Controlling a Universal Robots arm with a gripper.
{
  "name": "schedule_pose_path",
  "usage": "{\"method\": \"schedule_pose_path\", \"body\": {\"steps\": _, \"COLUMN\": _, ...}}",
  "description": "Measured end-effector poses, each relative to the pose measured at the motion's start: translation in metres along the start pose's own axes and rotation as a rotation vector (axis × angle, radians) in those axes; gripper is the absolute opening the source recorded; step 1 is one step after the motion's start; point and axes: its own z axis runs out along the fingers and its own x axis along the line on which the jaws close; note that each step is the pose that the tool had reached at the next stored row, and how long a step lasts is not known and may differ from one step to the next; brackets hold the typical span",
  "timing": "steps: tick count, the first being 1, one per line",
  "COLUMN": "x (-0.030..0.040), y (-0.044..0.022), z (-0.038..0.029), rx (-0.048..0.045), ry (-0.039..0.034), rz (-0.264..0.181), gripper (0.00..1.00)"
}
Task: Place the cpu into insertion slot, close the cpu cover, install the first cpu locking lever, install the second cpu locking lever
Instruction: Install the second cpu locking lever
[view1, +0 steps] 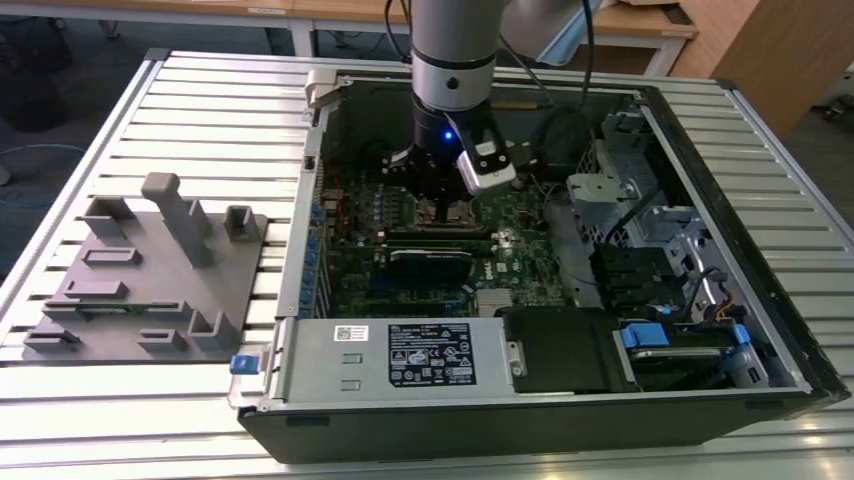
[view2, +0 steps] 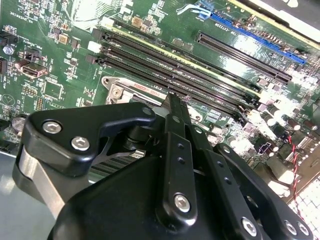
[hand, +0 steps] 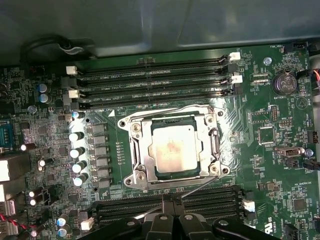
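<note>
An open black computer case (view1: 747, 400) lies on a slatted metal bench (view1: 200, 90), with a grey moulded fixture (view1: 147, 270) just beside it and long black memory slots (hand: 150, 85) on its green motherboard (hand: 280, 165).

one cpu (hand: 172, 150), one cpu cover (hand: 141, 150), one insertion slot (hand: 218, 169)

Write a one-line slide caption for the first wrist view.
The cpu sits in the insertion slot under the closed cpu cover, with the gripper poised beside the socket.
</note>
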Motion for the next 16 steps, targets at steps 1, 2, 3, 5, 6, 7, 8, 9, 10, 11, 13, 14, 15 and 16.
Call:
{"method": "schedule_pose_path", "body": {"steps": 1, "x": 0.0, "y": 0.0, "z": 0.0001, "rx": -0.0001, "ry": -0.0001, "rz": 0.0, "gripper": 0.1}}
{"method": "schedule_pose_path", "body": {"steps": 2, "x": 0.0001, "y": 0.0, "z": 0.0004, "rx": -0.0003, "ry": -0.0003, "rz": 0.0, "gripper": 0.1}}
{"method": "schedule_pose_path", "body": {"steps": 3, "x": 0.0002, "y": 0.0, "z": 0.0007, "rx": -0.0002, "ry": -0.0004, "rz": 0.0, "gripper": 0.1}}
{"method": "schedule_pose_path", "body": {"steps": 5, "x": 0.0002, "y": 0.0, "z": 0.0012, "rx": 0.0, "ry": -0.0004, "rz": 0.0, "gripper": 0.1}}
{"method": "schedule_pose_path", "body": {"steps": 6, "x": 0.0003, "y": -0.0002, "z": 0.0015, "rx": 0.0, "ry": -0.0003, "rz": 0.0, "gripper": 0.1}}
{"method": "schedule_pose_path", "body": {"steps": 7, "x": 0.0004, "y": -0.0003, "z": 0.0019, "rx": 0.0, "ry": -0.0003, "rz": 0.0, "gripper": 0.1}}
{"method": "schedule_pose_path", "body": {"steps": 8, "x": 0.0004, "y": -0.0004, "z": 0.0023, "rx": 0.0, "ry": -0.0003, "rz": 0.0, "gripper": 0.1}}
{"method": "schedule_pose_path", "body": {"steps": 9, "x": 0.0003, "y": -0.0006, "z": 0.0026, "rx": 0.0, "ry": -0.0003, "rz": 0.0, "gripper": 0.1}}
{"method": "schedule_pose_path", "body": {"steps": 10, "x": 0.0003, "y": -0.0008, "z": 0.0029, "rx": -0.0001, "ry": -0.0004, "rz": 0.0, "gripper": 0.1}}
{"method": "schedule_pose_path", "body": {"steps": 11, "x": 0.0003, "y": -0.0011, "z": 0.003, "rx": -0.0002, "ry": -0.0004, "rz": 0.0, "gripper": 0.1}}
{"method": "schedule_pose_path", "body": {"steps": 13, "x": 0.0003, "y": -0.0013, "z": 0.0031, "rx": -0.0003, "ry": -0.0004, "rz": 0.0, "gripper": 0.1}}
{"method": "schedule_pose_path", "body": {"steps": 14, "x": 0.0004, "y": -0.0014, "z": 0.0031, "rx": -0.0002, "ry": -0.0004, "rz": 0.0, "gripper": 0.1}}
{"method": "schedule_pose_path", "body": {"steps": 15, "x": 0.0004, "y": -0.0016, "z": 0.0032, "rx": -0.0002, "ry": -0.0004, "rz": 0.0, "gripper": 0.1}}
{"method": "schedule_pose_path", "body": {"steps": 16, "x": 0.0005, "y": -0.0018, "z": 0.0032, "rx": -0.0003, "ry": -0.0004, "rz": 0.0, "gripper": 0.1}}
